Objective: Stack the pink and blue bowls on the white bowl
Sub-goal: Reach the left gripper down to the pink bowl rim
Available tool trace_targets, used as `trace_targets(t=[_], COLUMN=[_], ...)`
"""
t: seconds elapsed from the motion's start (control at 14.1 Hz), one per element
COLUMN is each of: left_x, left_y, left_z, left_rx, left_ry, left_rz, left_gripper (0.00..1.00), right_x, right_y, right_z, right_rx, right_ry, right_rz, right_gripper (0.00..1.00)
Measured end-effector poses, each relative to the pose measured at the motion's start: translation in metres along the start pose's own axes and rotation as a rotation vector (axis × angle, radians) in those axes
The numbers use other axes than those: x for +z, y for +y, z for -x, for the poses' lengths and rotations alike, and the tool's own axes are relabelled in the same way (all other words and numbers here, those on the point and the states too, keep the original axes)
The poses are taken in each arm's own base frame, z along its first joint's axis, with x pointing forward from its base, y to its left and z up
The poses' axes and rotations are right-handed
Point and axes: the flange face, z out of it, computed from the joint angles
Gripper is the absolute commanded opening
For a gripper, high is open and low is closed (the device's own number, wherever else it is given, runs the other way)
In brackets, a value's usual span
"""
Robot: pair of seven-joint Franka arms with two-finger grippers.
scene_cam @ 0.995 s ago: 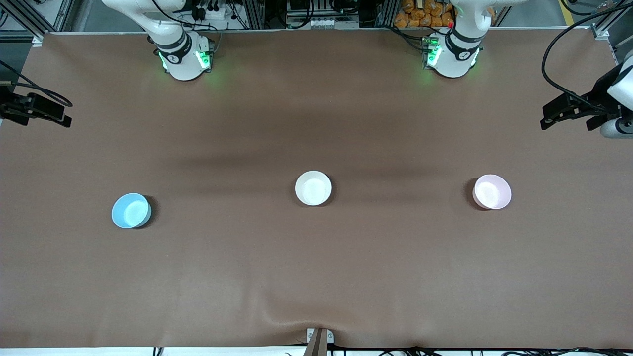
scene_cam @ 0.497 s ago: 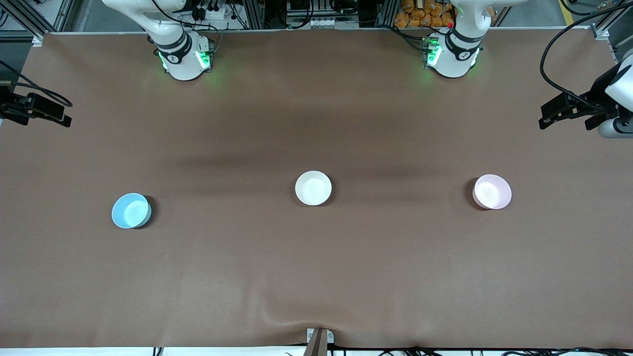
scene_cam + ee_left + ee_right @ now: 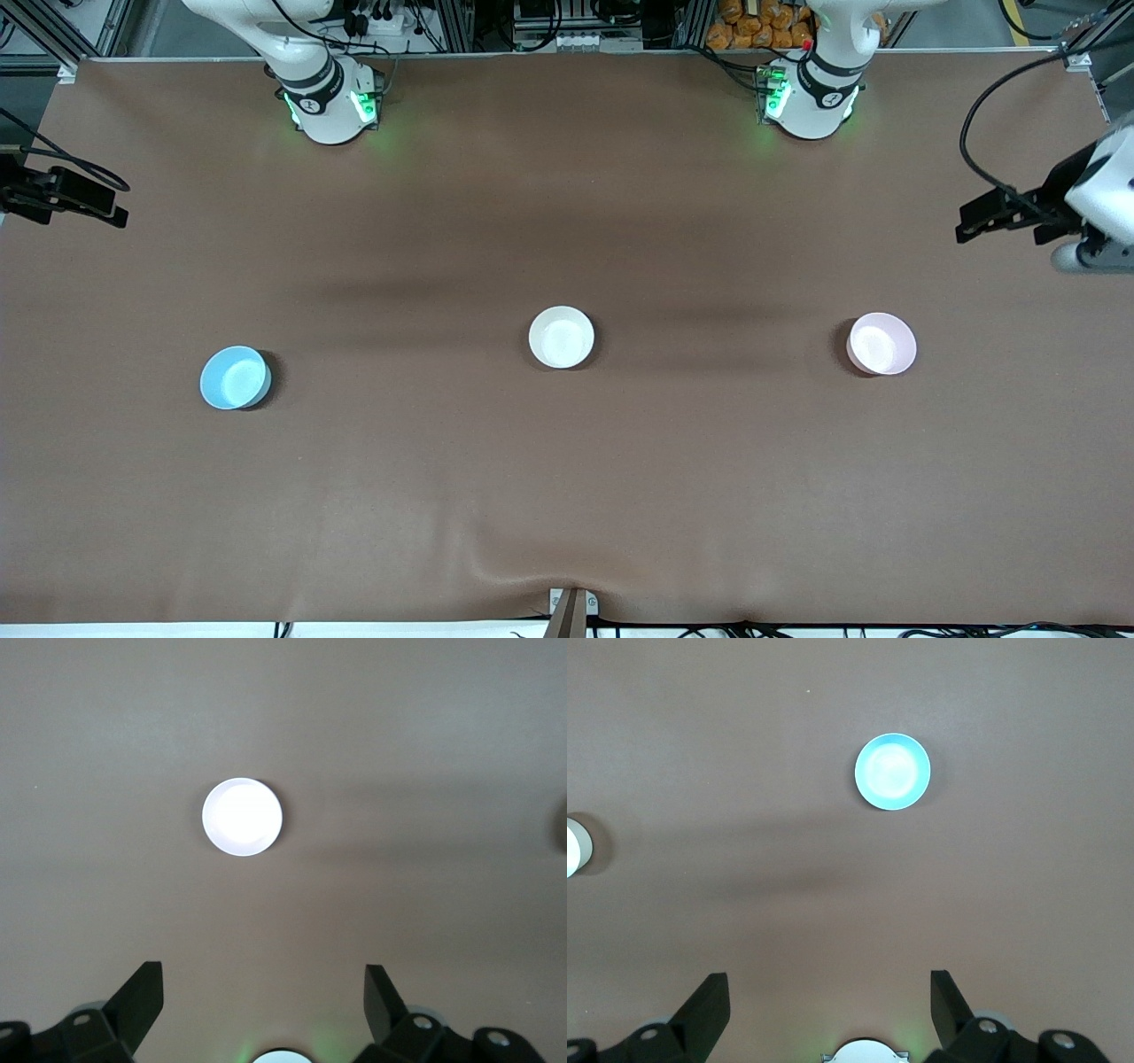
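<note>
Three small bowls stand apart in a row on the brown table. The white bowl [image 3: 561,337] is in the middle. The blue bowl [image 3: 235,377] is toward the right arm's end and the pink bowl [image 3: 881,344] toward the left arm's end. My left gripper [image 3: 1010,221] is open and empty, high over the left arm's end of the table. Its wrist view shows the pink bowl [image 3: 242,816] well ahead of the left gripper [image 3: 263,973]. My right gripper [image 3: 62,199] is open and empty, high over the right arm's end. Its wrist view shows the blue bowl [image 3: 892,771] ahead of the right gripper [image 3: 828,978].
The brown table cover [image 3: 567,496] has a small wrinkle at the edge nearest the front camera. The white bowl's rim shows at the edge of the right wrist view [image 3: 572,847]. The arm bases stand along the table's edge farthest from the front camera.
My left gripper has shifted a little toward the front camera and toward the pink bowl. The right gripper and the three bowls have not moved.
</note>
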Motion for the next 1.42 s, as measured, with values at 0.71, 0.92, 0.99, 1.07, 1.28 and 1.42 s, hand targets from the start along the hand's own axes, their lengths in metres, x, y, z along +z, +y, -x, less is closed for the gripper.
trace_targets(t=[0.71,0.92,0.99,1.07,1.28,1.42], left_x=[0.139,0.191,0.209,0.225,0.262,0.287], left_y=[-0.085,-0.105,-0.107,-0.106,-0.101,-0.099], left_z=[-0.081,-0.088,-0.087,-0.086,-0.079,-0.073], left_rx=[0.048,0.043,0.043,0.043,0.047,0.048], left_ry=[-0.077,-0.029,-0.02,-0.012,0.018,0.039], left_rz=[0.036,0.037,0.036,0.036,0.031,0.028], left_gripper=[1.0,1.0,1.0,0.99,0.8,0.76], right_x=[0.0,0.0,0.0,0.0,0.0,0.002], right_y=[0.0,0.0,0.0,0.0,0.001,0.003], right_z=[0.0,0.0,0.0,0.0,0.0,-0.002], right_rx=[0.0,0.0,0.0,0.001,0.002,0.006], right_ry=[-0.001,-0.001,-0.001,-0.001,-0.001,-0.005], right_rz=[0.0,0.0,0.0,0.0,0.0,0.001], right_gripper=[1.0,1.0,1.0,1.0,1.0,1.0])
